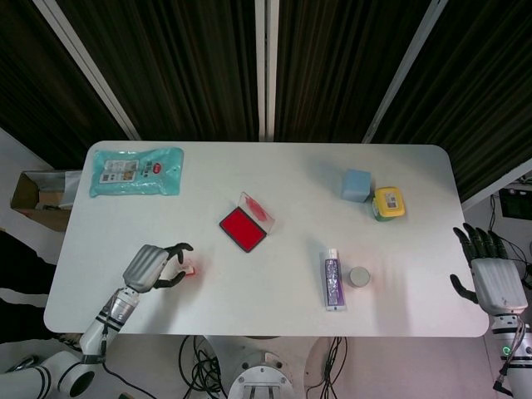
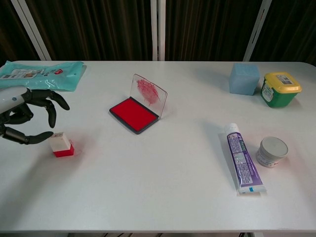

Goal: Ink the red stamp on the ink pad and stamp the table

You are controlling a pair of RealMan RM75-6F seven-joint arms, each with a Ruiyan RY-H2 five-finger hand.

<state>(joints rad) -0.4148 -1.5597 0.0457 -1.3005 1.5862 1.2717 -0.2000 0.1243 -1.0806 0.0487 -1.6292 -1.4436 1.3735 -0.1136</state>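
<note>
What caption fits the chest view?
Left hand open beside the upright red stamp, open ink pad nearby.

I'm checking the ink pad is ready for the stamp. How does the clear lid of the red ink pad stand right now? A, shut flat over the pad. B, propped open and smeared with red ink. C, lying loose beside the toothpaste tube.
B: the clear lid stands up behind the red ink pad, with red smears showing on it.

Red stamp (image 2: 62, 145) upright on table (image 2: 163, 192) — ink pad (image 2: 134, 114) open, lid raised
</note>
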